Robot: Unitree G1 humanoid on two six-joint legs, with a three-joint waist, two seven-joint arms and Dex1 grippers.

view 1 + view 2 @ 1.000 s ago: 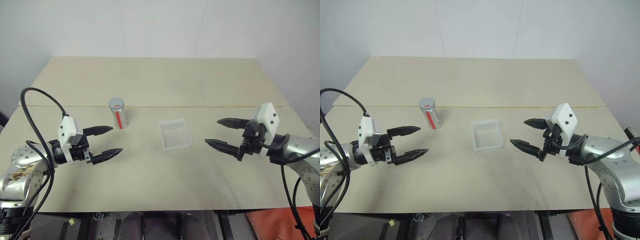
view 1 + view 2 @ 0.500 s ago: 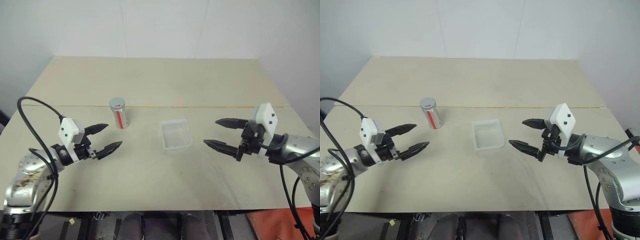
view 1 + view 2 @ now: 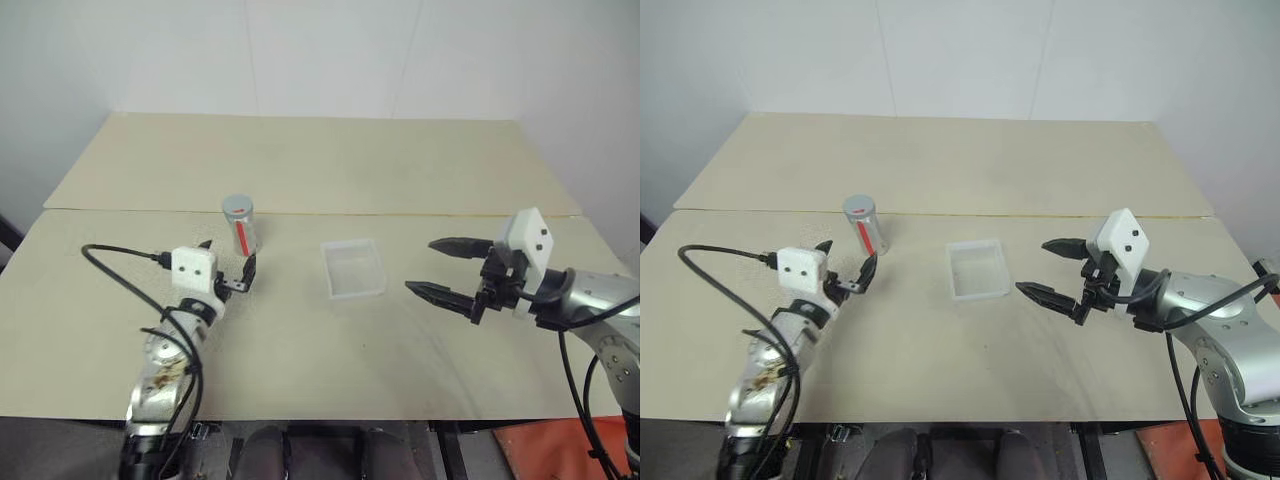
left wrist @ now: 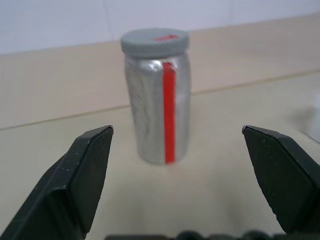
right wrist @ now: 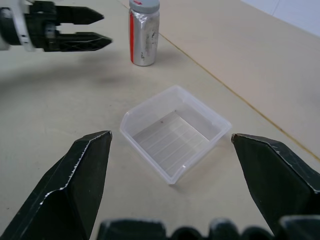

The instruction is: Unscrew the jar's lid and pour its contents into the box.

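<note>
The jar (image 3: 238, 228) stands upright on the table, silvery-clear with a red stripe, and its grey lid (image 3: 237, 206) is screwed on. The contents cannot be made out through its wall. My left gripper (image 3: 228, 258) is open just in front of the jar and points at it. In the left wrist view the jar (image 4: 159, 100) stands between and a little beyond the two fingers (image 4: 85, 170), touching neither. The clear box (image 3: 353, 268) lies right of the jar. My right gripper (image 3: 420, 265) hovers open to the right of the box (image 5: 175, 132), pointing at it.
The beige table (image 3: 300, 160) has a seam running across it just behind the jar. A black cable (image 3: 120, 262) loops from my left wrist over the table's left part. A white wall rises behind the far edge.
My left arm has swung in and its gripper has turned from pointing right to pointing forward at the jar, ending closer to it. The right gripper, jar and box have stayed put.
</note>
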